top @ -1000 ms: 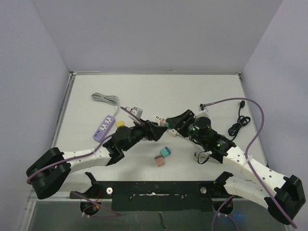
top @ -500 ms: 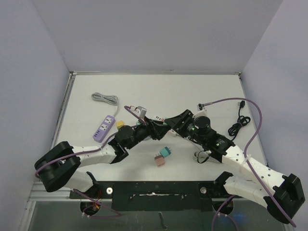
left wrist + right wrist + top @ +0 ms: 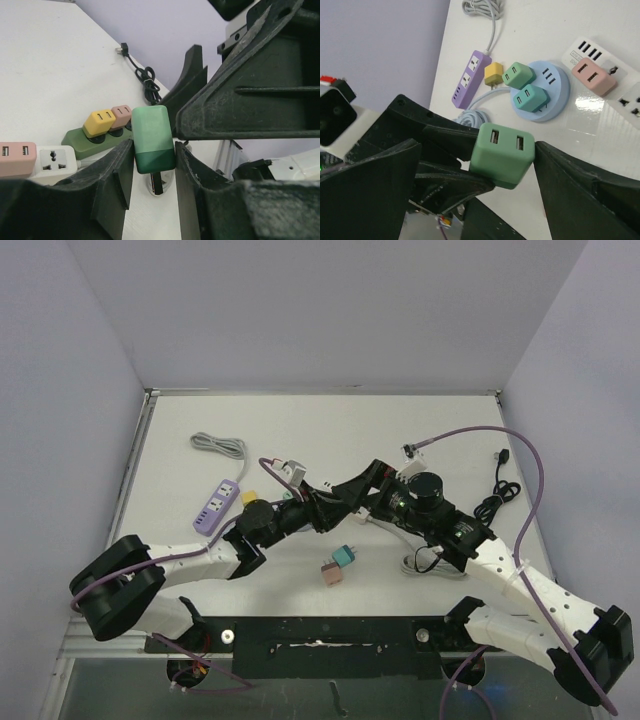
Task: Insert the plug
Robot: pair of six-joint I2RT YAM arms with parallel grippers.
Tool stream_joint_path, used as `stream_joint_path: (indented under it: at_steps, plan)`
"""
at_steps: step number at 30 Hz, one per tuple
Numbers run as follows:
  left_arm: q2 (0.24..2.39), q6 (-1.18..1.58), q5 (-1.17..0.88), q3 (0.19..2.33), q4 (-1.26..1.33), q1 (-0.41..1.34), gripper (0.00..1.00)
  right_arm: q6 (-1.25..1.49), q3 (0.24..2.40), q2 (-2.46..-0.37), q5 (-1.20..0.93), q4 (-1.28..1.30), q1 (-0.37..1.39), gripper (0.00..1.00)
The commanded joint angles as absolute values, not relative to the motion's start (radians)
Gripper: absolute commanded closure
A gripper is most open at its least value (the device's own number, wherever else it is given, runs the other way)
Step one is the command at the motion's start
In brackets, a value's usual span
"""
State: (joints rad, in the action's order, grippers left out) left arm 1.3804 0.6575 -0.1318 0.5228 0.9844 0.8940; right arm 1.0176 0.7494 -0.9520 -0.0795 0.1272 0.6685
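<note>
The plug (image 3: 153,139) is a green block, held in mid-air above the table. My left gripper (image 3: 153,165) is shut on it, one finger on each side, and a dark prong (image 3: 159,182) sticks out below. In the right wrist view the plug (image 3: 503,154) shows two USB ports, with the left gripper's fingers (image 3: 445,165) clamped on it from the left. My right gripper (image 3: 477,145) is open wide around the plug, and its right finger (image 3: 580,190) just touches the plug's corner. From above, the two grippers (image 3: 335,498) meet mid-table and hide the plug.
A purple power strip (image 3: 220,504) with a grey cord (image 3: 220,445) lies at the left, with a yellow adapter (image 3: 248,497) beside it. A blue round hub (image 3: 555,95) and a white strip (image 3: 585,50) carry adapters. Two loose adapters (image 3: 340,562) lie near the front. A black cable (image 3: 497,502) is at the right.
My left gripper has closed on the green plug. My right gripper, which was holding it, has opened wide and let go.
</note>
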Motion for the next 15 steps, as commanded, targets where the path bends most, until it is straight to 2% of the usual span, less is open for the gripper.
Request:
stream_joint_path:
  at_steps: [1,8,15]
  plan:
    - [1.295,0.755,-0.312,0.555,1.011,0.830,0.79,0.678,0.857,-0.909,-0.273,0.175,0.573,0.00]
    - [1.162,0.841,-0.581,0.510,0.997,0.721,0.81,0.321,0.951,-0.926,-0.790,0.268,0.425,0.06]
    - [1.085,0.846,-0.739,0.533,0.953,0.685,0.81,0.226,1.030,-1.011,-1.049,0.274,0.421,0.20]
